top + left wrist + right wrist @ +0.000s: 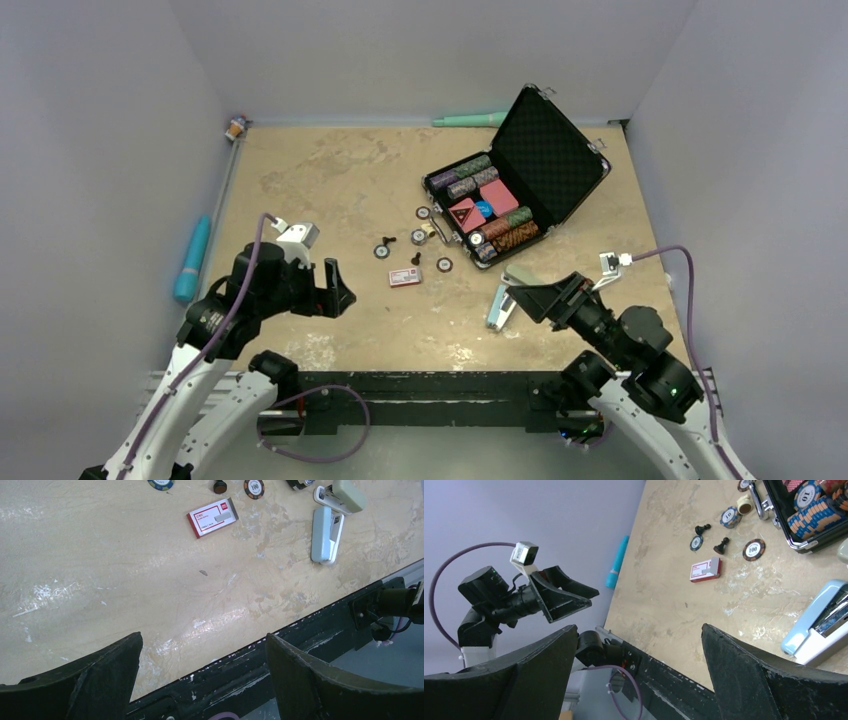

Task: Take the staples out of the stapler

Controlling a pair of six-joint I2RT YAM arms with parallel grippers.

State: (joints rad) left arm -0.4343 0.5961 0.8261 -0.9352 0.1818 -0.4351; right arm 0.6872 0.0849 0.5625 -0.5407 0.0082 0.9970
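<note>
While both arms hover, I see the mottled beige table, matte and stone-like, with open surface left of centre. The right gripper and left gripper gape empty. The stapler, rounded light-blue plastic hinged ajar over a white base, lies by the near edge, just beside the right gripper.

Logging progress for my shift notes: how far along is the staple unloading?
Done: the stapler lies by the right gripper, its blue top seemingly hinged open off the white base. In hand: nothing; it and the left gripper have open, empty fingers. Left: no loose staples show, so removal remains.
</note>
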